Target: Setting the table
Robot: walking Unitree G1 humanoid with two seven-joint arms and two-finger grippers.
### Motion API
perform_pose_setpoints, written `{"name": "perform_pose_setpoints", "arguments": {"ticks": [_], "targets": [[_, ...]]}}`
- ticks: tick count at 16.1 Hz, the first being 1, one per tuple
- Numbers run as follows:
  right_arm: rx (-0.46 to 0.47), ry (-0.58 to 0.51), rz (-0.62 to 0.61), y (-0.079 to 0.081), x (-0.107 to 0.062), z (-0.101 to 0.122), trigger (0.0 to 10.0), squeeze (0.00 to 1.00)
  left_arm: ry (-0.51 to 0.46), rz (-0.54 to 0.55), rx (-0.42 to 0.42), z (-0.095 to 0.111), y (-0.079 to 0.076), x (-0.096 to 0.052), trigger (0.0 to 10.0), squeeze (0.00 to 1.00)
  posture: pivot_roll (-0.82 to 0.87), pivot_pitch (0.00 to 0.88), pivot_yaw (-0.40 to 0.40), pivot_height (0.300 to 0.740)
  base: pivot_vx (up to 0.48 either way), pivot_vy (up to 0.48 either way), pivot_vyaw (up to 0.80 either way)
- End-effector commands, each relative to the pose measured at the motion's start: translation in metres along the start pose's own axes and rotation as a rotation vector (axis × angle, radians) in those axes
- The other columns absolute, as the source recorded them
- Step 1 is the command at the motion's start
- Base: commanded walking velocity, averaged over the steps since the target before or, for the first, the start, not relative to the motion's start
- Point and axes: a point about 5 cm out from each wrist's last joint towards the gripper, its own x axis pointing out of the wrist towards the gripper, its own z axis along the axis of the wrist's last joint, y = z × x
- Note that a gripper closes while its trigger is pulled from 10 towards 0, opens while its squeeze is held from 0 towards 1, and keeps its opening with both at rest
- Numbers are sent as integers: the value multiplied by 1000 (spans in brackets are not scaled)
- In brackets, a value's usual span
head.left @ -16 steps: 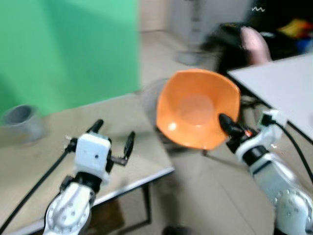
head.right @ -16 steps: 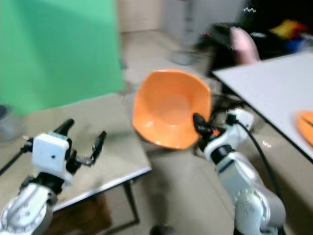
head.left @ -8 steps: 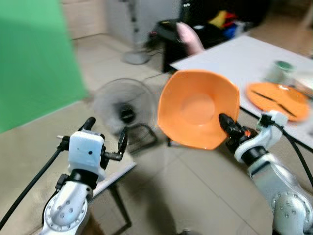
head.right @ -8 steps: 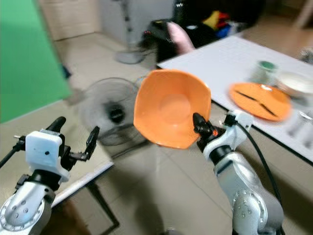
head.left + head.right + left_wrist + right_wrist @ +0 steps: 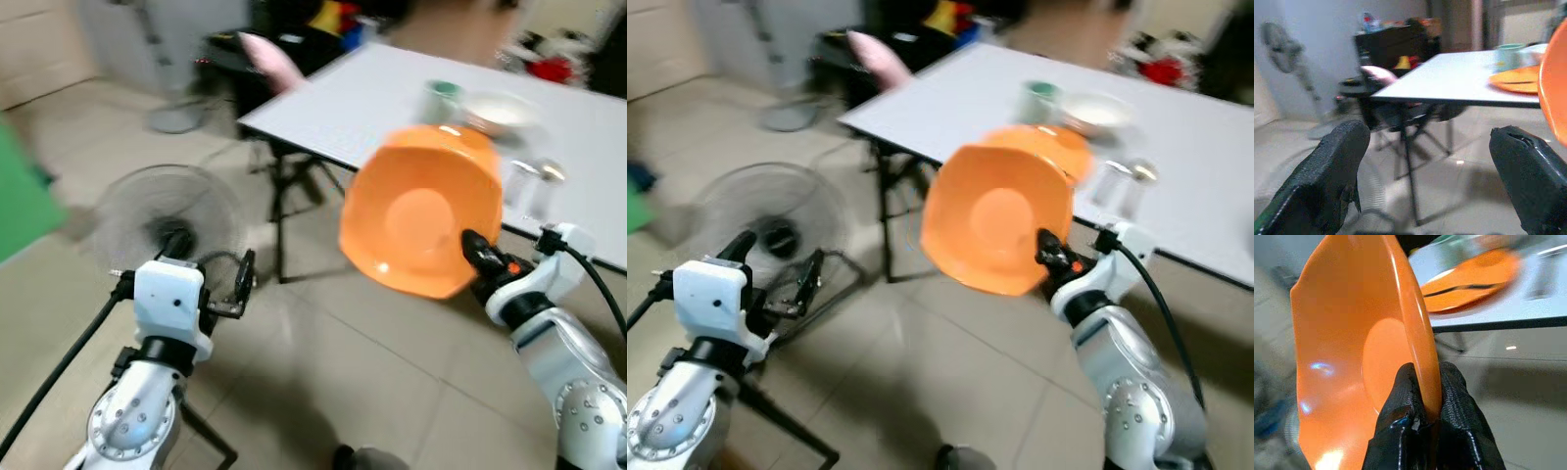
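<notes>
My right gripper [image 5: 477, 253] is shut on the rim of an orange bowl [image 5: 421, 225], which it holds on edge with the hollow facing me. In the right wrist view both black fingers [image 5: 1400, 406] pinch the bowl's rim [image 5: 1415, 333]. The bowl hangs in front of a white table [image 5: 372, 103] that carries an orange plate [image 5: 1515, 81] with dark utensils, a green cup [image 5: 443, 95], a white bowl [image 5: 498, 110] and silver cutlery [image 5: 524, 186]. My left gripper [image 5: 211, 266] is open and empty, raised over the floor.
A round floor fan [image 5: 162, 220] stands on the tiles just beyond my left gripper. Folding legs [image 5: 284, 211] hold up the table's near corner. A pink object [image 5: 269, 59] lies on dark furniture behind the table. Bare tiled floor lies between me and the table.
The view has swung right: the green wall and tan table are almost gone and the white table is closer. The bowl stays in the right gripper; the left gripper stays open.
</notes>
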Motion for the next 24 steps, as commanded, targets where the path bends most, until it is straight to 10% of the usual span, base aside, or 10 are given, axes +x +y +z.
{"name": "perform_pose_setpoints", "arguments": {"ticks": [1, 15, 24], "targets": [[-30, -19, 43, 9, 0, 4, 10000, 0, 21, 24, 1, -4, 4, 0, 10000, 0, -65, 0, 3, 740, 0, 0, -800], [-38, -77, -91, -10, -4, 15, 10000, 0, -21, -11, -4, -4, 0, 9, 10000, 0, -113, 0, 19, 740, 0, 0, -800], [37, -109, -74, -13, 23, 47, 10000, 0, -40, -108, 2, -2, -4, 21, 10000, 0, -110, 0, 23, 740, 282, 0, -299]]}}
